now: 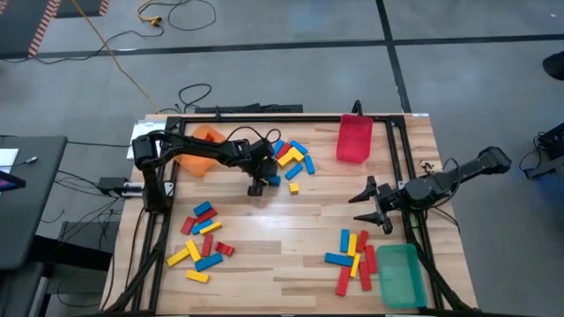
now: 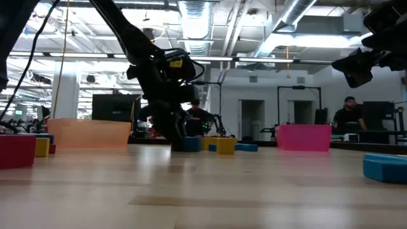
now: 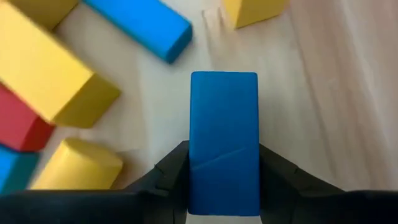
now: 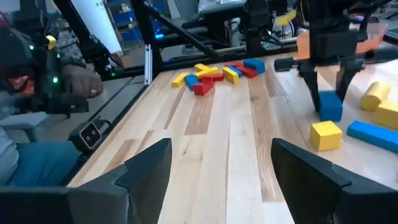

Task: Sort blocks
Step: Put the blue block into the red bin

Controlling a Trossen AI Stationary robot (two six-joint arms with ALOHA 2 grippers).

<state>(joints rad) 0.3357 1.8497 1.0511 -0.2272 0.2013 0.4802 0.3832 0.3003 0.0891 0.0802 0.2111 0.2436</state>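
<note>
Gripping blue block point(image 3: 224, 140) w/ left gripper point(image 3: 224, 180) jaws.

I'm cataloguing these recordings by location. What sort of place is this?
Probably a large open robotics lab or workshop. The low view shows exposed ceiling ducts, rows of strip lights and a person at a workstation far behind the wooden table; cables trail over the concrete floor.
</note>
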